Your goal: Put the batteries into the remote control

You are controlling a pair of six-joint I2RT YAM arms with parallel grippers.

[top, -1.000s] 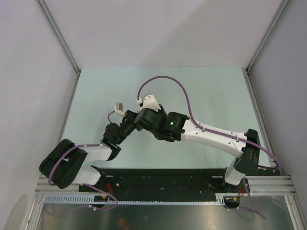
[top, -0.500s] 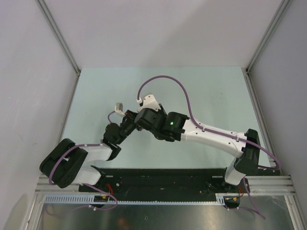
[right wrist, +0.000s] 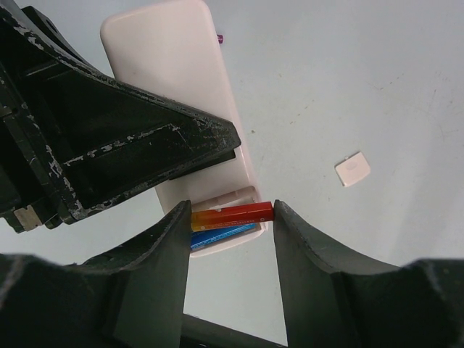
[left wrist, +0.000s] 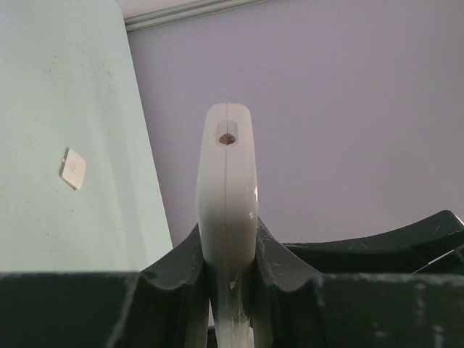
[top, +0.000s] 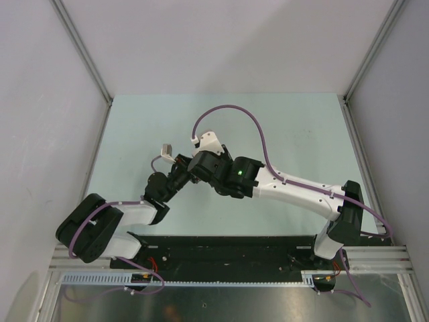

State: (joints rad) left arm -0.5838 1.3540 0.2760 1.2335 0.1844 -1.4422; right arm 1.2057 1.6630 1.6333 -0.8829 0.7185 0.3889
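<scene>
While the right gripper [right wrist: 230, 217] pinches the red battery [right wrist: 239, 212] by its ends at the remote control's [right wrist: 174, 51] open slot, the blue battery [right wrist: 221, 235] lies seated just beneath | left gripper [left wrist: 227, 250] clamped tight on the remote | small white cover [right wrist: 353, 169] lies apart on the table [right wrist: 348, 80] | judged: one cell in, red unseated, cover off.

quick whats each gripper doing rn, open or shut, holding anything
Left gripper: closed on the flat white rectangular remote control.
Right gripper: partly open, fingers at the ends of the thin red cylindrical battery.
</scene>
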